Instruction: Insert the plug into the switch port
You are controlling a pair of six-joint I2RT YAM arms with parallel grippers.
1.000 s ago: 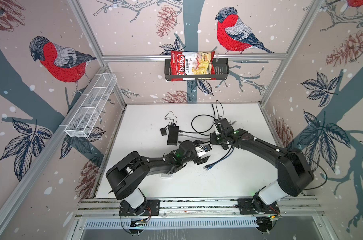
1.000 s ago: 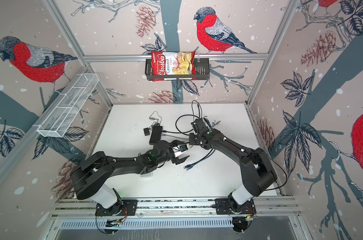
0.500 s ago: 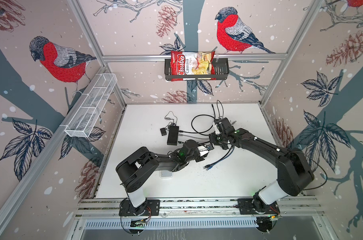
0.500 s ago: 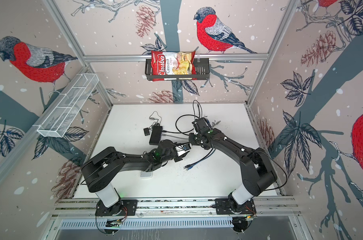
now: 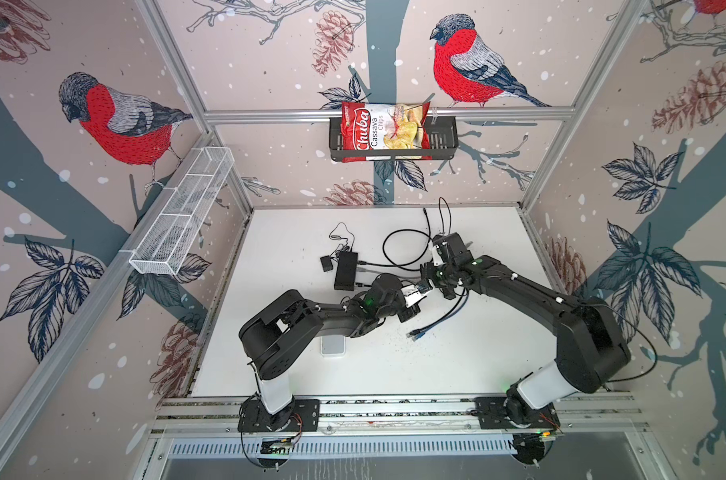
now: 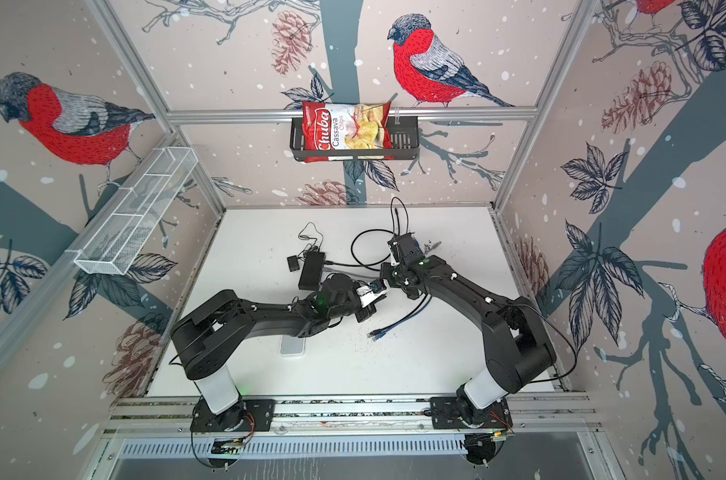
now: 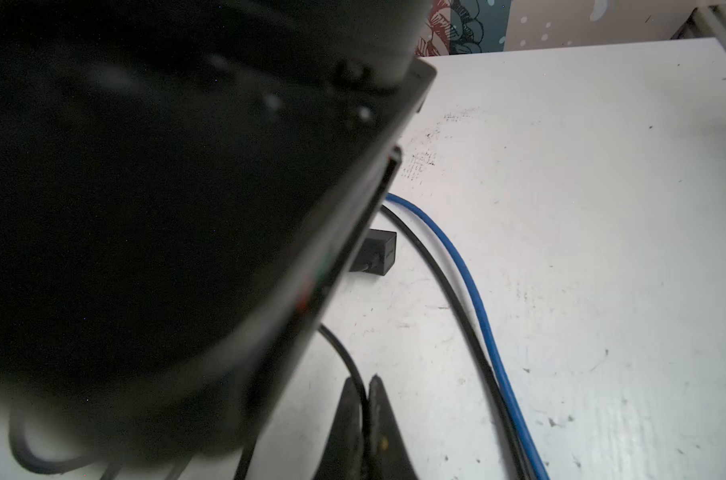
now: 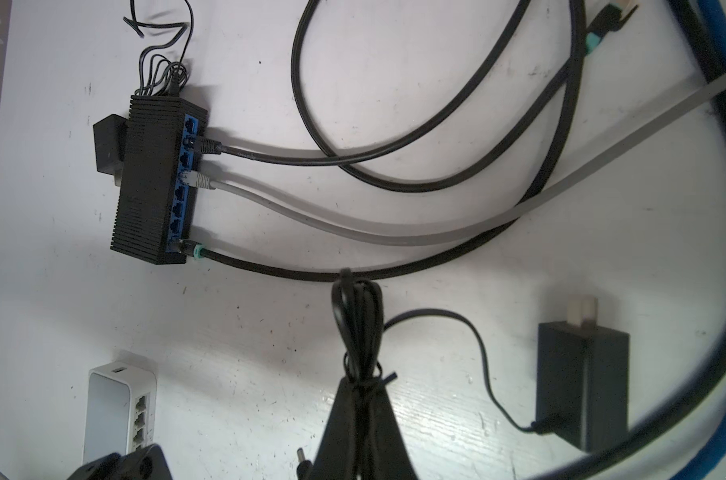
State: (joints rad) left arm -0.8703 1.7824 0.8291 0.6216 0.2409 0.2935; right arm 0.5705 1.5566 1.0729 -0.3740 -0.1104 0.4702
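Shuts the left gripper (image 7: 363, 380), wide open a second ago, on the thin black cord (image 7: 339, 348) beside the right gripper (image 8: 361, 386) clamped on the cord bundle (image 8: 355, 316), probably readying the barrel plug (image 8: 301, 455), just beside that grip, for the white switch (image 8: 120, 411) well apart.

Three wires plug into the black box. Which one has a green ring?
The braided cable in the last port; the smooth black cable and grey cable have none.

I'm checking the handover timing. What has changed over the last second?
The left claw moved toward the right claw and closed, apparently onto the thin black cord. The right claw stayed shut on the cord bundle. The black switch, the white switch and the blue cable lie where they were.
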